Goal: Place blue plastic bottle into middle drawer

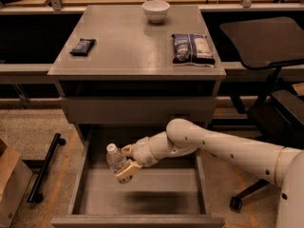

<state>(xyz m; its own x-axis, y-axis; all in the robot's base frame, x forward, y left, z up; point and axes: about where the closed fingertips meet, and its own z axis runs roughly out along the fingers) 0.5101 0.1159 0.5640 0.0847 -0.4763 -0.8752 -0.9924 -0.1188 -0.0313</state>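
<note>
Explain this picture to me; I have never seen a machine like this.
The white jointed arm belongs to a robot and reaches in from the picture's right. At its end is the gripper, a two-finger clamp. It is shut on the blue plastic bottle and holds it tilted above the floor of the open middle drawer. There is one camera view, looking down from the front at a grey cabinet. On its top lie a white bowl at the back, a dark packet on the left and a snack bag on the right. A black chair stands further right.
</note>
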